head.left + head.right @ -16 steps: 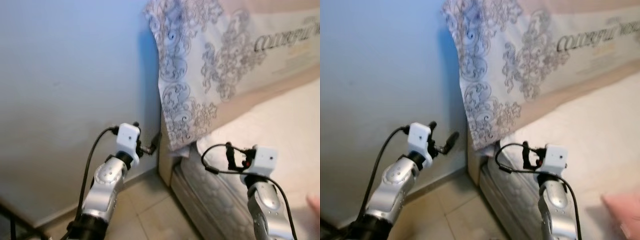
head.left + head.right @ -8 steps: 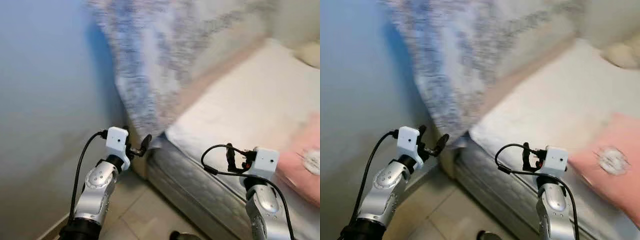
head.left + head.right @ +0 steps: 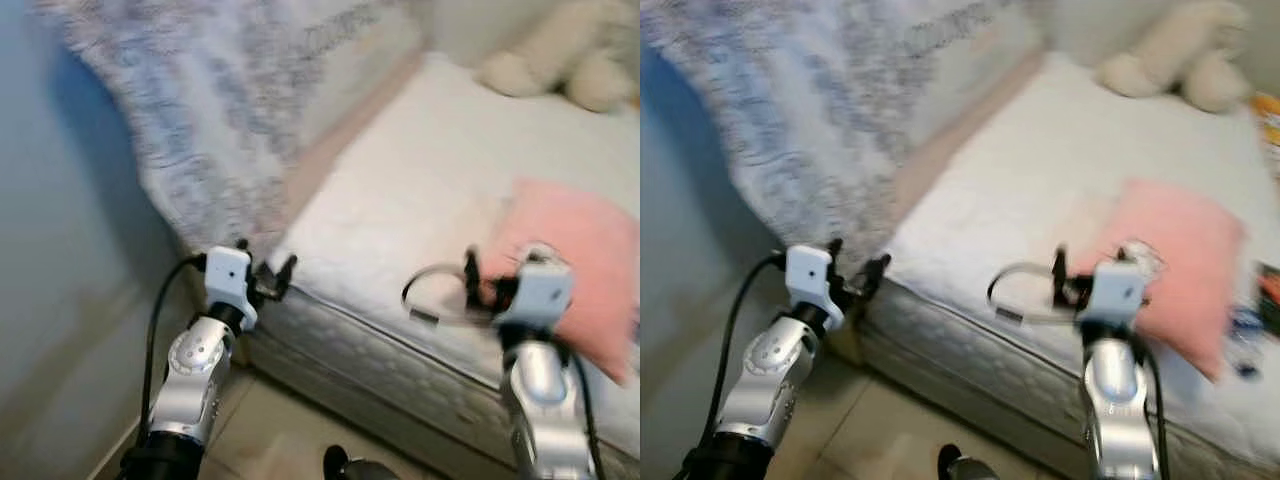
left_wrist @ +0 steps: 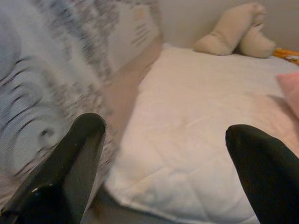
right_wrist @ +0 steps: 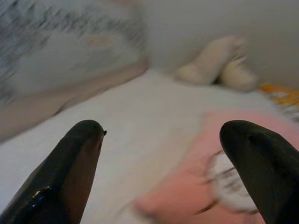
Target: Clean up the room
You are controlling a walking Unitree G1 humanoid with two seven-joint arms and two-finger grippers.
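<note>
Mostly blurred, pink pillow (image 3: pixel 1170 265) on bed (image 3: pixel 1020 190), cream plush toy (image 3: pixel 1175 50) beyond.

White quilted mattress (image 3: pixel 420 190) carries a soft pink square pillow (image 3: pixel 575 265) with a pale round motif. Cream plush toy (image 3: pixel 560 60) sits behind; grey-scrolled white cloth (image 3: pixel 210 130) drapes alongside

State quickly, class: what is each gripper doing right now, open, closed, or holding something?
Left gripper: open, fingers wide apart, holding nothing.
Right gripper: open, fingers wide apart, holding nothing.
</note>
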